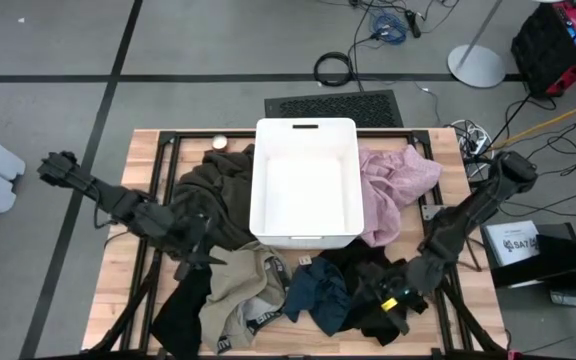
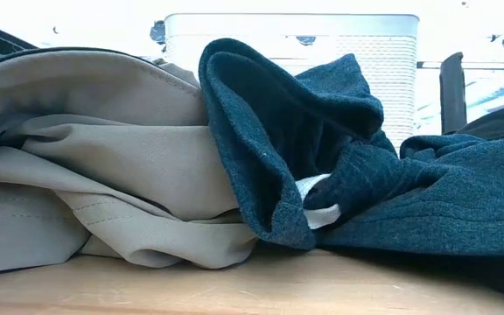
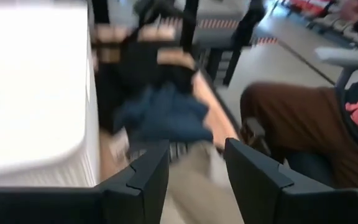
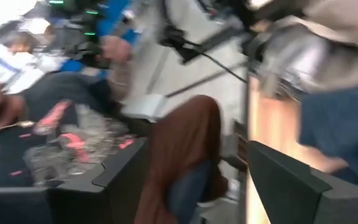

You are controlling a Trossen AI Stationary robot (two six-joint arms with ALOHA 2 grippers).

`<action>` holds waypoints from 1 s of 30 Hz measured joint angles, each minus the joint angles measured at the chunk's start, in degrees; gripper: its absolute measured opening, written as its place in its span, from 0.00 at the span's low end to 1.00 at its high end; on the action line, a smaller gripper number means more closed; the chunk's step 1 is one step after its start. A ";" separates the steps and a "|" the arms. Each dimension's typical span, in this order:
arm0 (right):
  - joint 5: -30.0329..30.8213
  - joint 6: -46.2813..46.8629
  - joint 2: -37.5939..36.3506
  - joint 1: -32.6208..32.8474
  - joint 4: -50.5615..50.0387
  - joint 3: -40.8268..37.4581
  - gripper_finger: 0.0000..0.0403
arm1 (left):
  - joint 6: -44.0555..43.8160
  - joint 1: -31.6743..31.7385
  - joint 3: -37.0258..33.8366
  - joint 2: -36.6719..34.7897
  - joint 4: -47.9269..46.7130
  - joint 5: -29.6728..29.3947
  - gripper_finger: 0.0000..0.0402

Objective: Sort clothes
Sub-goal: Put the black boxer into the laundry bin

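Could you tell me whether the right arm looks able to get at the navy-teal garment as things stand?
Probably yes. The right gripper, open and empty, sits over the black garment right beside the navy-teal garment, which lies uncovered on top of the pile with nothing between them.

L arm is reaching in from the table's 9 o'clock edge, elbow bent, its left gripper (image 1: 200, 243) sitting approx. centre-left w/ fingers (image 3: 148, 180) standing apart — nothing between them. R arm is angling in from 3 o'clock, wrist dropping toward 5 o'clock; right gripper (image 1: 393, 300) is gaping wide too — nothing held.
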 joint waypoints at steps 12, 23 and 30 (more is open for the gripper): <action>5.38 13.70 7.16 4.01 -5.29 0.00 0.65 | -27.50 -5.19 0.00 7.44 -16.35 1.13 0.41; 7.09 17.01 11.23 5.66 -4.83 0.00 0.65 | -41.14 -12.70 0.00 12.15 -30.25 -0.64 0.41; 6.74 16.89 11.76 5.57 -4.83 0.00 0.65 | -43.12 -16.82 0.00 12.50 -35.05 -0.26 0.41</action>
